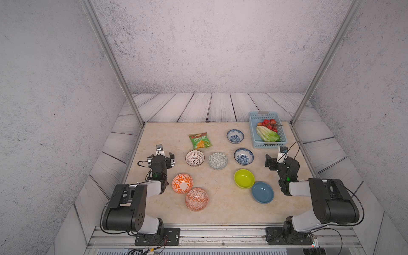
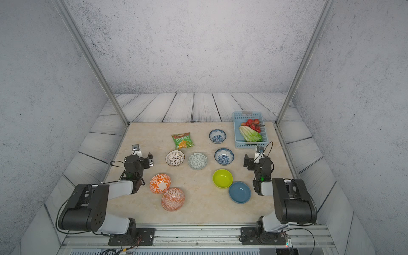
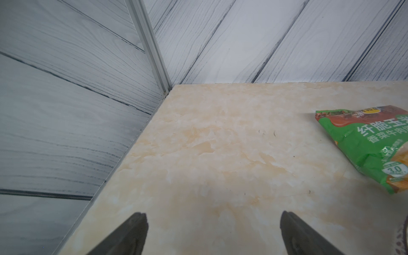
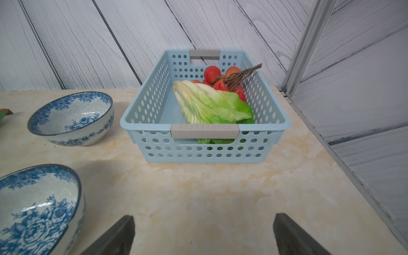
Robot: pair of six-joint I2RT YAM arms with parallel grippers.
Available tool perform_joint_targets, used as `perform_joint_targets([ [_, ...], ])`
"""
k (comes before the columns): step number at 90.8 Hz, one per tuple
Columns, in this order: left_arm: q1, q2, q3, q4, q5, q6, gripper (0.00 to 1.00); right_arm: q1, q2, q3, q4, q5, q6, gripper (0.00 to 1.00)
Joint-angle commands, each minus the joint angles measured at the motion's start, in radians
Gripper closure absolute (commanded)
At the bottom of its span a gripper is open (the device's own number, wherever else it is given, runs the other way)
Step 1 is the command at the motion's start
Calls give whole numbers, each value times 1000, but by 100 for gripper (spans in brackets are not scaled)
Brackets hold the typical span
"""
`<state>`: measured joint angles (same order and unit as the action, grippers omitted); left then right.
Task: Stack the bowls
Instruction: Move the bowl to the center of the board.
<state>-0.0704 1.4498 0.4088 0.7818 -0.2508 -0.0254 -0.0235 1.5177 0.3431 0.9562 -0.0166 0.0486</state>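
Eight bowls stand apart on the marble table (image 1: 220,212), none stacked. Two are blue-white floral (image 1: 235,136) (image 1: 243,156), one grey geometric (image 1: 218,160), one white with dark lattice (image 1: 194,158). Nearer lie two orange-white bowls (image 1: 182,183) (image 1: 196,199), a lime-green bowl (image 1: 244,178) and a plain blue bowl (image 1: 262,192) touching it. My left gripper (image 1: 161,156) hovers open left of the latticed bowl, over bare table (image 3: 213,215). Open too, my right gripper (image 1: 277,160) sits right of the nearer floral bowl (image 4: 37,205), empty (image 4: 204,216).
A green snack bag (image 1: 200,140) lies behind the latticed bowl. A light-blue perforated basket (image 4: 205,152) with lettuce and red fruit stands at the back right, just ahead of my right gripper. Grey plank walls and aluminium posts (image 1: 132,106) border the table.
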Motion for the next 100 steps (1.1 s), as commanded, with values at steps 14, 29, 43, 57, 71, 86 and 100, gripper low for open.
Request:
perform_joint_targets([
  [14, -5, -35, 28, -77, -74, -6, 0, 0, -47, -16, -10, 29, 10, 1],
  [29, -13, -116, 123, -322, -137, -43, 0, 31, -209, 22, -195, 50, -19, 1],
  [43, -30, -214, 277, -601, -185, -204, 0, 68, -434, 104, -456, 78, 203, 1],
  [57, -39, -305, 453, -955, -133, -334, 0, 57, -502, 303, -974, 128, 534, 2],
  [71, -36, -333, 537, -1091, 106, -332, 0, 109, -412, 461, -1185, -216, 666, 23],
  [86, -24, -149, 753, -1336, 241, -330, 0, 461, -426, 475, -1238, 93, 728, 20],
  [100, -14, -58, 809, -1342, 341, -357, 0, 533, -353, 525, -1282, 120, 711, 20],
])
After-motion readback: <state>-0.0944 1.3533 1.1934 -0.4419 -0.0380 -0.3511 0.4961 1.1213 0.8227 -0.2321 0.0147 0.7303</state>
